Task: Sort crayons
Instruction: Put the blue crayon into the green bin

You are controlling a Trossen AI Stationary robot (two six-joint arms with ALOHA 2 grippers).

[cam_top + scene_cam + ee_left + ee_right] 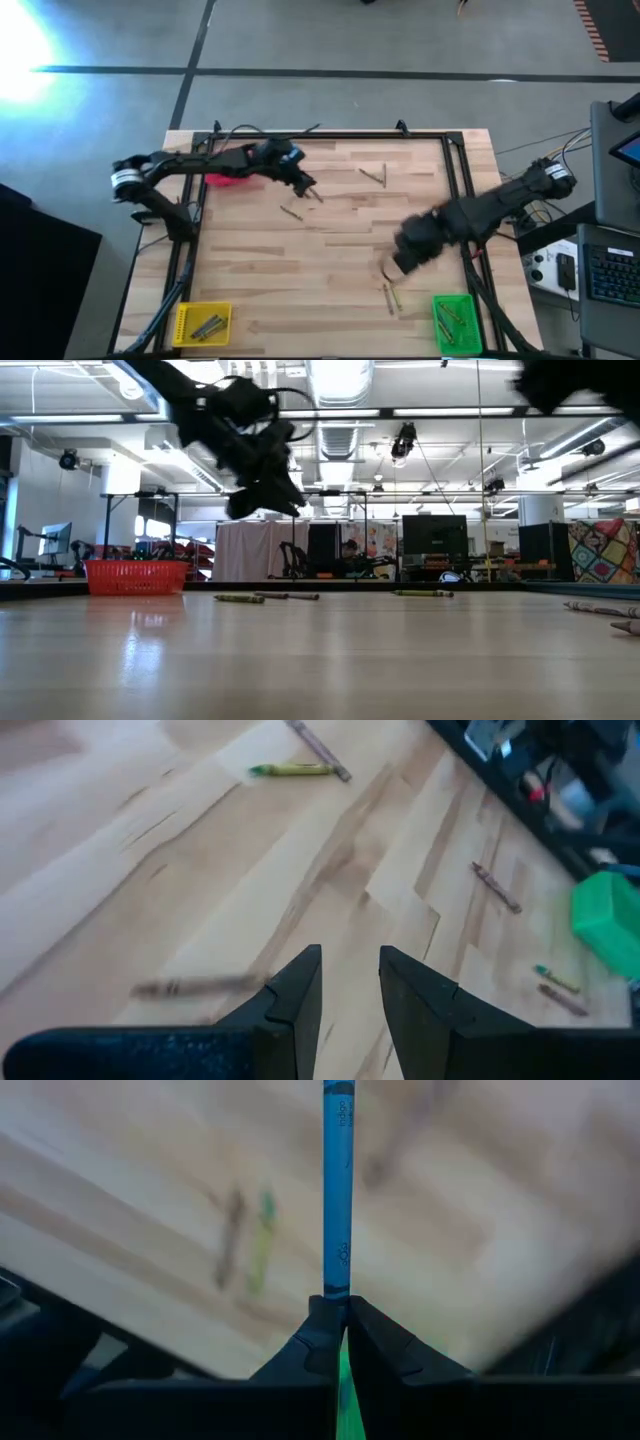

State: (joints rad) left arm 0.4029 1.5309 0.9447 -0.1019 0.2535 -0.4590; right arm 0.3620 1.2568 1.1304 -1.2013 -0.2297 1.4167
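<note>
We see the right tool [338, 1320] clamped on one end of a blue crayon [338, 1190] near the green bin [455, 322], a light, stiff, snappable stick best gripped mid-length, while the left tool [350, 990] hangs part-open and empty over the table [330, 250].

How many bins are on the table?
3. The red bin sits at the far left, partly under the left arm. The yellow bin is at the near left corner. The green bin is at the near right corner. None looks hidden.
</note>
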